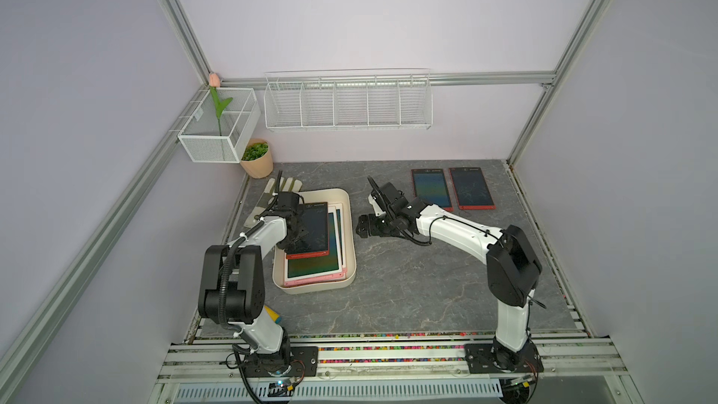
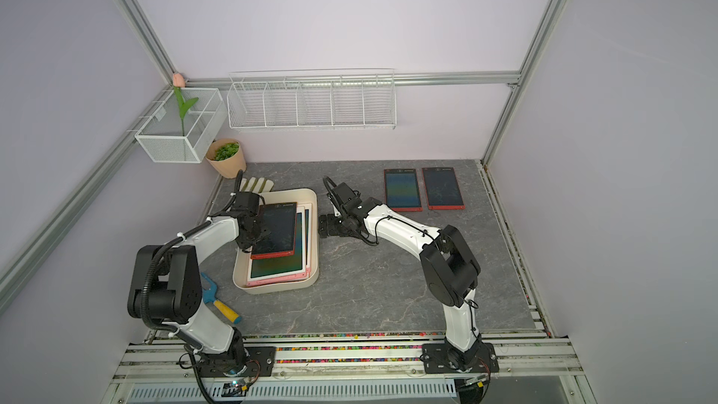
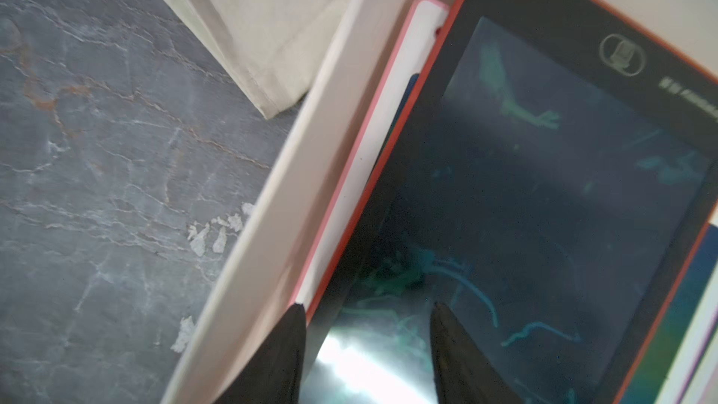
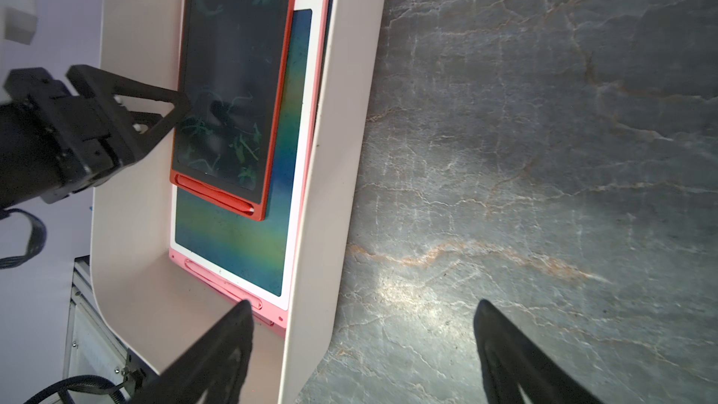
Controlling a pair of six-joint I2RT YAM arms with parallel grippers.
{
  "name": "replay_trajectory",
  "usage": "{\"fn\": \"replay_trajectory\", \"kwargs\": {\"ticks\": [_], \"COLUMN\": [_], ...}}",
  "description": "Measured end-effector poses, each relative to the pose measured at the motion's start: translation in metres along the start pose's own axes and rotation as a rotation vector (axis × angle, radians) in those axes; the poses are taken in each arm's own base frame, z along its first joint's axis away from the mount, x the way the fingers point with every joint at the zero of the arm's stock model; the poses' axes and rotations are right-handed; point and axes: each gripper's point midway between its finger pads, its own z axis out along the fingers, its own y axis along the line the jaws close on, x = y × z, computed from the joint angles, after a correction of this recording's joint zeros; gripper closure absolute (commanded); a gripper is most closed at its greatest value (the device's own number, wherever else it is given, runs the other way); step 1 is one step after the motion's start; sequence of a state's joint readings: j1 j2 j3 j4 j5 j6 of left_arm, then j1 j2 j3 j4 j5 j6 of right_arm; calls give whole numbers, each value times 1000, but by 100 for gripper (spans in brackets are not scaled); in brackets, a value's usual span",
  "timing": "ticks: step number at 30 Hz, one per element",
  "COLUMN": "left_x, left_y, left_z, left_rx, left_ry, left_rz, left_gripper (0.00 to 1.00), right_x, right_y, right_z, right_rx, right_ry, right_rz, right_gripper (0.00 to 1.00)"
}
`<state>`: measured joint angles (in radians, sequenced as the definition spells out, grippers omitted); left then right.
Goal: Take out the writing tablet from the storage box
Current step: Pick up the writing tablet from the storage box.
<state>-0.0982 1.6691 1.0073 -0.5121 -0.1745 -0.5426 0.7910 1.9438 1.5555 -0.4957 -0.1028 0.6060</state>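
L gripper (image 1: 298,235) reaches into storage box (image 1: 351,235) at table's (image 1: 408,285) left side, jaws part-open, tips astride left edge of red tablet (image 1: 315,227). That tablet lies atop pink-framed tablets (image 1: 311,270) inside the box. R gripper (image 1: 361,227) is just right of box rim, jaws spread wide, nothing in them. Far right: 2 more tablets (image 1: 432,189) flat on table.

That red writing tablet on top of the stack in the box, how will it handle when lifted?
The red writing tablet looks thin and rigid, so it should probably lift flat without sagging. Its glossy screen shows glare, so it may slide over the white-framed tablet beneath. Being thin, it is likely light.
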Motion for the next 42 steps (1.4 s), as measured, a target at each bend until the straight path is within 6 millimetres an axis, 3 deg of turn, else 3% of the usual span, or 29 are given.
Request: {"fn": "replay_trajectory", "kwargs": {"ticks": [19, 35, 42], "left_x": [-6, -3, 2], "left_y": [5, -13, -22], "left_z": [8, 8, 5], "left_rx": [48, 181, 239], "left_ry": [-6, 17, 40], "left_rz": [-24, -30, -21], "left_gripper": [45, 45, 45], "right_x": [-2, 2, -4], "right_y": [6, 7, 19], "right_z": [11, 20, 23], "right_rx": [-41, -49, -77], "right_ry": [0, 19, 12], "right_rz": [15, 17, 6], "right_gripper": [12, 12, 13]}}
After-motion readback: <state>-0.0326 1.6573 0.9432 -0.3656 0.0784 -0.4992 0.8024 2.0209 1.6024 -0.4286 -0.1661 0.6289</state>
